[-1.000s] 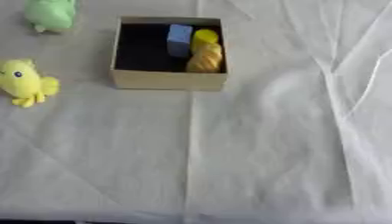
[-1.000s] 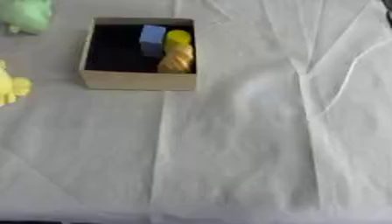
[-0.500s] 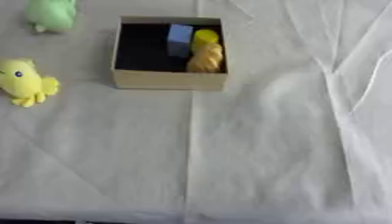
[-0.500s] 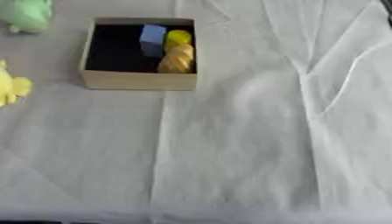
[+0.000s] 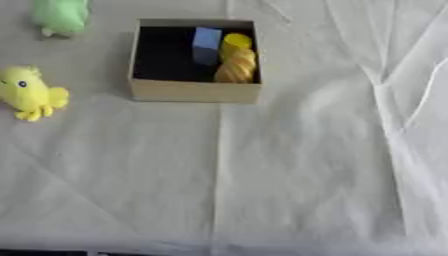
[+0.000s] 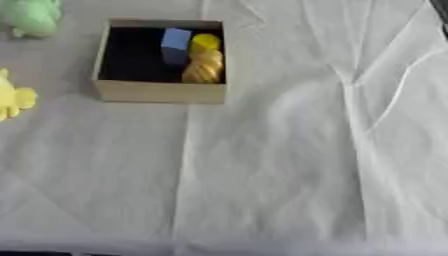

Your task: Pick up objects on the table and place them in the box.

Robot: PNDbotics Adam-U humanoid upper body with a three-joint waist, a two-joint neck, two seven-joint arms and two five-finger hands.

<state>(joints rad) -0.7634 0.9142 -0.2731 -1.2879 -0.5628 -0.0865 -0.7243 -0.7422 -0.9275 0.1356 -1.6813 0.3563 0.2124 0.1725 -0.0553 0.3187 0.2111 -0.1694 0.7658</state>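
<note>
Green toy [image 5: 61, 16] cut off at top edge, beside box [image 5: 194, 92]

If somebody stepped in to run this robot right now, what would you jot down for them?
Hands: neither the left nor the right hand shows in either eye view.
Box: open cardboard box at the far left-centre of the white tablecloth.
Done: a blue block and a yellow spiral toy lie inside it, along its right side.
Left: a yellow plush toy lies on the cloth to the box's left, and a green plush toy lies at the far left corner. Both are outside the box.
</note>
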